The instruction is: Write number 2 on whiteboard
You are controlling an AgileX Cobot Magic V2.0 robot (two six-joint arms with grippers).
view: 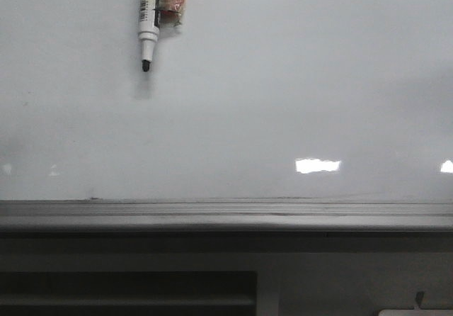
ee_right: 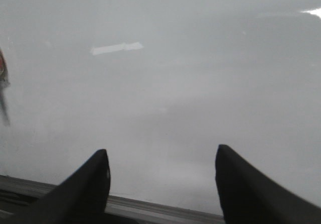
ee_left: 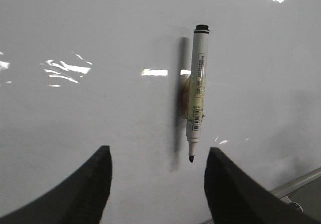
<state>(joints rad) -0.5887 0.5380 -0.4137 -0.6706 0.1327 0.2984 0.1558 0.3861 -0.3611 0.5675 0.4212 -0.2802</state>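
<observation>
The whiteboard (view: 283, 103) fills my front view; its surface is blank, so the number 2 is not yet written anywhere I can see. A grey ledge (view: 226, 217) runs along the board's lower edge.

A marker (view: 148, 18) hangs on the upper left part of the board, fixed there by a small holder (view: 172, 1). Its long axis is vertical, uncapped black tip (view: 146, 65) pointing down toward the ledge.

The left gripper (ee_left: 158, 184) is released: both fingers (ee_left: 80, 194) stand wide apart with nothing between them. In the left wrist view the marker (ee_left: 197, 93) lies ahead of the fingers, closer to 1 finger than to the other, and clear of both. Its axis runs along the approach line, not across the gap.

The right gripper (ee_right: 160, 184) is also released and empty, facing bare board. Only a sliver of the holder (ee_right: 2, 68) shows at the frame edge of the right wrist view.

I judge the left arm nearer. The coming move calls for centring the barrel between the fingers before they clench.
</observation>
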